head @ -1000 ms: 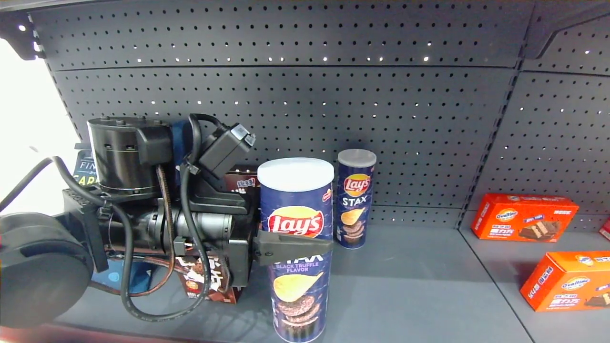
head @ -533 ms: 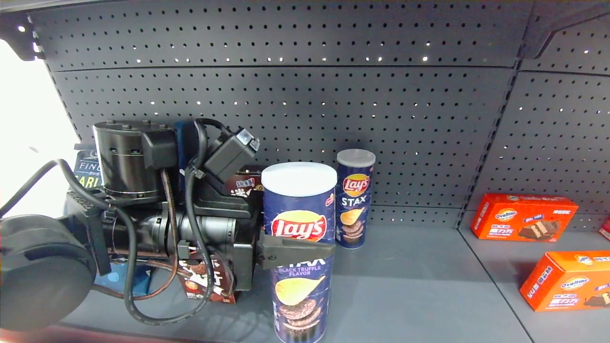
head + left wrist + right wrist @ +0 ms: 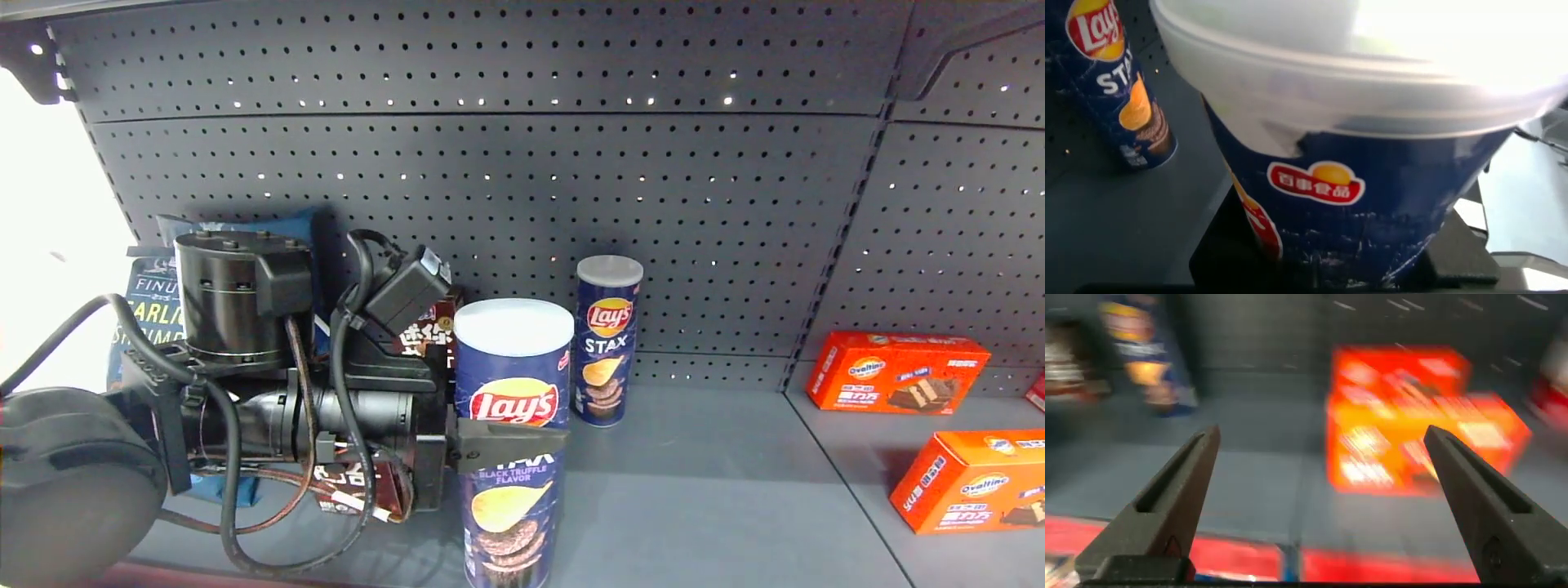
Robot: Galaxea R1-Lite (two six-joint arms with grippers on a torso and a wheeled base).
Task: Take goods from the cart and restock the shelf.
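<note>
Here, the left gripper [image 3: 514, 426] has its fingers [image 3: 508, 435] closed round the middle of an upright can [image 3: 513, 351], a mid-body hold that likely keeps the tall tube from tipping. The can is at the front of the shelf [image 3: 702, 490], just ahead of a rear can [image 3: 608, 343] of the same kind, presumably to form a row. Whether its base touches the shelf cannot be told. The right gripper [image 3: 1323, 506] hangs with fingers wide, holding nothing, facing the orange boxes [image 3: 1413, 416].
</note>
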